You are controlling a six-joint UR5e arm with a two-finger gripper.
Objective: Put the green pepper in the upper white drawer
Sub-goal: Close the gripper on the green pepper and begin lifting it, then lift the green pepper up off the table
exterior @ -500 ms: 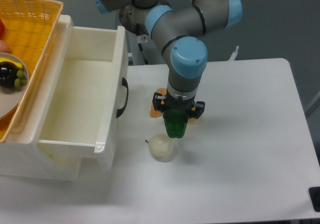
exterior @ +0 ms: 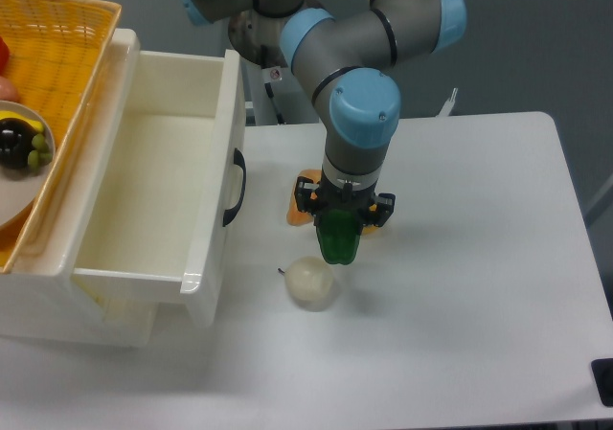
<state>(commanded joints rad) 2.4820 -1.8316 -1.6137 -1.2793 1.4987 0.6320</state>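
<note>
We have the green pepper (exterior: pixel 337 238) gripped in the hand (exterior: pixel 339 221), which points straight down from the arm over the white table (exterior: pixel 479 258). The hand's two sides sit closed against the upper part of the pepper, and the pepper hangs below them with its long axis close to vertical, its rounded end pointing down toward the table. Its stem we cannot see; it is hidden up inside the hand. Whether the pepper is clear of the table or just touching it is hard to tell from this angle, though we judge it to be lifted a little.

What the next move turns on is where the upper white drawer (exterior: pixel 163 200) lies: to the left of the hand in the picture, pulled open, with its front wall and black handle (exterior: pixel 236 187) facing the pepper. That front wall stands between the pepper and the open inside, so we judge the pepper must go up and over the rim, then leftward, before it can be let down.

A pale onion (exterior: pixel 310 282) sits on the table just below and left of the pepper, very near its lower end, and an orange piece (exterior: pixel 303 205) lies partly hidden behind the hand. A yellow basket (exterior: pixel 57 47) rests at the far left above the drawer.
</note>
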